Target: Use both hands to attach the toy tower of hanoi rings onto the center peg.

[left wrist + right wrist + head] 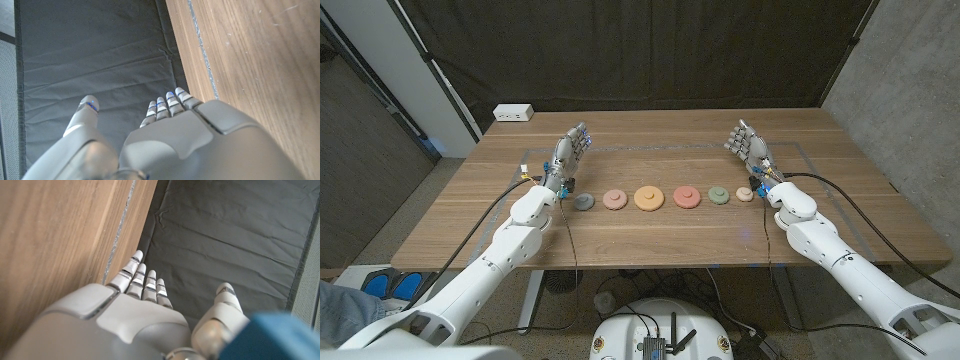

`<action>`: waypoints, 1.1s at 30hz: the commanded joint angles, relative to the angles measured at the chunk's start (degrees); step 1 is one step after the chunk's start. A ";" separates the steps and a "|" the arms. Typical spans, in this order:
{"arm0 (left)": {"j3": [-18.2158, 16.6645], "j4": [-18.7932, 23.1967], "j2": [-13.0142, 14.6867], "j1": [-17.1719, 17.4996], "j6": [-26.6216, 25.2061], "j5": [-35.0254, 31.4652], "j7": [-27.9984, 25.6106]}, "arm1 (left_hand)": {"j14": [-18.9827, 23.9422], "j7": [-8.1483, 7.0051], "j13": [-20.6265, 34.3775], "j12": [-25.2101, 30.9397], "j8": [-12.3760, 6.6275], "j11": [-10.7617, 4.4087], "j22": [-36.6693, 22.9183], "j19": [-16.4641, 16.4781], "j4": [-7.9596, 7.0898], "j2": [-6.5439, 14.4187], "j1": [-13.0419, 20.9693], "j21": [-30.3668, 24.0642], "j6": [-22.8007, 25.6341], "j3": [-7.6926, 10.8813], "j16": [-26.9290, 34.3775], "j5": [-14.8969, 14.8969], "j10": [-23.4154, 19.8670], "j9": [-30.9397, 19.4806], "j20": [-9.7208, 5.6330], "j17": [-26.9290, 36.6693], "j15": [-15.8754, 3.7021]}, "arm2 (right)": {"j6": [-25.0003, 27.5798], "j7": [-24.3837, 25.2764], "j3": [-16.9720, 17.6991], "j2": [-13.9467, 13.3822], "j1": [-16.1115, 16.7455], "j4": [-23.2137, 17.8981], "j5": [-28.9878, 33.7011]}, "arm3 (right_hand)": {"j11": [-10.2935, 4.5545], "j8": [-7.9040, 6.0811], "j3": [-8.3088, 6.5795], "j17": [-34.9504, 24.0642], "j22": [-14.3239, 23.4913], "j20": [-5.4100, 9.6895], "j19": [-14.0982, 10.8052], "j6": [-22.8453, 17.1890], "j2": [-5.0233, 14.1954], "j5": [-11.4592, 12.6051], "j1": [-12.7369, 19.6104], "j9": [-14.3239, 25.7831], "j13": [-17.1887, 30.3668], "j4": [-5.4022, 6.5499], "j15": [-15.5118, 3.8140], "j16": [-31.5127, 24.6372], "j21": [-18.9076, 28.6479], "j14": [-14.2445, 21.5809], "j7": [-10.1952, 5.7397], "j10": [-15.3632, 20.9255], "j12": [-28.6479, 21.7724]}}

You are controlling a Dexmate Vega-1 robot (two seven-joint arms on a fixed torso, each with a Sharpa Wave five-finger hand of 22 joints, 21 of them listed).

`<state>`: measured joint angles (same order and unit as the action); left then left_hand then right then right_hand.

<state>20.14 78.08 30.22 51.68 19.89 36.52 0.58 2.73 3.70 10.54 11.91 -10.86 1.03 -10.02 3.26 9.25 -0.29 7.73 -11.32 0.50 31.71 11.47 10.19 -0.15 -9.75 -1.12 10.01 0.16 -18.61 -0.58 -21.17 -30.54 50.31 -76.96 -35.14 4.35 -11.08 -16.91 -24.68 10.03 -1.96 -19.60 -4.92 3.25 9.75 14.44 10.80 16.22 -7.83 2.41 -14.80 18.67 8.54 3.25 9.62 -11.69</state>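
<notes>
Your fingers are spread and holding nothing on both sides: the left hand (pixel 570 148) stands up off the bench (pixel 650 240) at about ten o'clock from the row, the right hand (pixel 748 145) mirrors it at about two o'clock, and both wrist views show the fingers (pixel 170 102) reaching out toward the dark curtain (pixel 640 50) with nothing in them. Now out to the pieces: count six discs in one line across the middle of the bench — a grey ring (pixel 583 201) at the nine o'clock end, a pink ring (pixel 614 199), an orange ring (pixel 648 197) dead centre and looking the largest, a red ring (pixel 686 196), a green ring (pixel 719 194), and a small cream ring (pixel 745 193) at the three o'clock end, just beside your right wrist. I can't make out a standing peg anywhere; the orange piece may be the base, but that's too small to tell. Here's the risk as I read it: your right forearm sits close to the cream ring, so a careless drop could knock it out of line. These discs look low and flat, so the fingers may slide one along the bench rather than lift it. And if both hands converge on the centre, watch they don't collide.
</notes>
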 commanded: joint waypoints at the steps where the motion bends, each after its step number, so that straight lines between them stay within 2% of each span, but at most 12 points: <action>1: -0.27 1.52 -0.18 1.13 0.35 -0.74 -2.08 | 2.90 -1.13 0.23 0.39 0.08 0.12 -0.33 2.09 0.12 0.05 0.64 -0.96 0.19 0.50 0.78 0.21 -1.00 -0.28 3.39 0.40 0.33 | -0.99 -0.30 0.41 -0.46 0.65 0.04 0.03 | -0.22 -0.52 -0.15 -0.11 0.15 -0.35 -2.90 -0.43 0.65 0.37 -0.04 0.23 -0.31 -0.19 0.07 -1.21 0.94 3.00 -0.70 1.86 -0.92; 5: -0.40 2.17 -0.36 1.65 0.60 -1.18 -3.22 | 7.17 -1.79 0.28 0.61 0.06 0.14 -0.59 4.45 0.05 -0.18 0.36 -1.75 0.61 0.41 1.78 0.22 -2.20 -0.30 5.25 0.61 0.64 | -1.34 0.30 0.73 -0.59 1.24 -0.20 0.13 | -0.19 -0.61 -0.10 -0.21 0.20 -0.55 -6.10 -0.73 0.69 0.39 -0.04 0.28 -0.63 -0.27 0.19 -2.57 1.66 6.55 -0.95 2.58 -1.04; 11: -0.47 2.61 -0.34 2.13 0.28 -1.07 -3.67 | 12.14 -2.00 0.37 1.20 0.02 0.61 -0.85 7.58 0.01 -0.25 0.14 -2.79 1.25 0.50 2.81 0.25 -4.66 -0.29 6.55 0.81 0.17 | -1.02 0.45 1.06 -0.92 1.61 -0.62 -0.18 | -0.49 -0.90 0.00 -0.60 0.32 -1.03 -10.31 -1.65 0.72 0.41 -0.06 0.35 -0.86 -0.33 0.20 -4.44 2.69 11.12 -1.26 4.54 -1.61; 13: -0.53 2.89 -0.38 2.40 0.29 -1.02 -3.89 | 15.69 -2.04 0.44 1.33 0.00 0.66 -1.02 10.26 -0.06 -0.31 -0.13 -3.72 1.63 0.58 3.53 0.24 -5.65 -0.30 6.77 0.96 -0.03 | -0.89 0.73 1.15 -0.98 1.78 -0.90 -0.21 | -0.49 -0.90 0.02 -0.79 0.37 -0.71 -11.55 -1.77 0.76 0.42 -0.07 0.38 -0.82 -0.33 0.10 -5.03 3.02 12.47 -1.34 4.79 -1.69; 17: -0.61 2.81 -0.12 2.61 0.72 -1.32 -3.79 | 19.28 -1.59 0.51 1.82 -0.32 2.32 -1.22 13.12 -0.10 -0.29 -0.39 -4.74 2.93 0.75 4.19 0.27 -7.73 -0.32 7.10 1.14 -0.36 | -1.50 1.00 1.13 -0.59 1.79 -0.52 0.03 | -0.44 -0.93 0.08 -1.49 0.49 -0.90 -14.36 -2.04 0.87 0.44 -0.11 0.44 -0.59 -0.31 0.07 -6.76 3.79 16.24 -1.61 5.79 -2.10; 21: -1.05 3.23 0.08 3.23 0.98 -1.24 -4.24 | 20.74 -1.41 0.51 1.84 -0.48 2.75 -1.39 14.63 -0.10 -0.39 -0.56 -5.34 3.81 0.79 4.36 0.25 -8.35 -0.34 7.03 1.21 -0.54 | -1.76 2.04 0.96 -0.10 1.76 -0.61 0.67 | -0.36 -0.99 0.11 -2.30 0.62 -1.09 -16.51 -2.30 1.02 0.46 -0.12 0.48 -0.29 -0.29 -0.19 -8.07 4.47 18.75 -1.84 6.81 -2.58; 27: -1.39 3.70 0.15 3.87 1.52 -0.99 -4.21 | 26.53 -0.85 0.52 2.00 -0.54 4.10 -2.00 19.44 -0.35 -0.19 -1.21 -7.51 5.26 0.95 5.93 0.25 -10.03 -0.40 6.23 1.84 -1.25 | -1.77 3.22 0.76 -0.08 1.93 -1.28 1.71 | -0.74 -1.11 0.13 -3.87 0.82 -0.50 -19.17 -2.79 1.26 0.51 -0.05 0.56 0.34 -0.30 -1.17 -10.25 5.40 22.62 -1.86 7.55 -3.11; 29: -1.53 3.80 0.18 4.18 1.85 -0.43 -3.56 | 28.45 0.31 0.51 2.07 -0.69 4.80 -2.35 20.65 -0.35 -0.09 -1.35 -8.22 6.11 1.04 6.46 0.26 -10.64 -0.41 5.70 2.05 -1.82 | -1.63 3.66 0.74 0.01 2.07 -1.50 1.83 | -0.79 -1.20 0.14 -5.13 1.00 0.21 -21.54 -3.16 1.39 0.55 0.04 0.60 0.79 -0.34 -1.79 -11.99 6.38 25.66 -2.03 8.26 -3.58; 31: -1.63 4.15 0.36 4.61 2.07 -0.58 -3.69 | 30.62 0.69 0.50 2.21 -0.53 5.46 -2.77 22.58 -0.33 0.06 -1.47 -9.30 6.25 1.12 7.13 0.25 -11.52 -0.42 5.16 2.36 -2.02 | -1.74 4.00 0.72 0.12 2.26 -1.62 2.00 | -1.03 -1.55 0.27 -7.58 1.39 1.36 -25.66 -4.33 1.39 0.55 0.17 0.68 1.59 -0.42 -3.20 -14.64 8.31 29.65 -1.68 9.77 -4.52; 33: -1.67 4.45 0.62 4.94 2.21 -0.99 -3.91 | 32.83 0.85 0.49 2.09 -0.46 5.55 -3.12 24.14 -0.37 0.27 -1.58 -10.21 6.44 1.13 7.96 0.24 -11.64 -0.42 4.48 2.72 -2.54 | -1.82 4.21 0.66 0.22 2.50 -1.77 2.09 | -1.06 -1.74 0.39 -9.23 1.70 2.11 -27.93 -5.06 1.34 0.55 0.20 0.72 2.06 -0.43 -4.50 -16.68 9.54 32.86 -1.78 10.73 -5.06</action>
<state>18.98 81.45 30.27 55.13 21.17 35.48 -3.35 33.14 4.22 10.81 13.80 -11.29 6.57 -12.62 25.61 9.09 -0.24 6.44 -20.47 6.32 32.51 18.50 10.19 -10.99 -10.01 3.97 12.27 -1.91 -20.17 1.94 -20.26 -30.82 52.13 -77.98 -33.98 3.31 -12.34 -16.67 -31.97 11.28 -0.74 -44.76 -9.02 4.63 9.97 14.27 11.35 17.60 -8.07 -0.86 -29.18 26.74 37.84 1.45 19.14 -16.00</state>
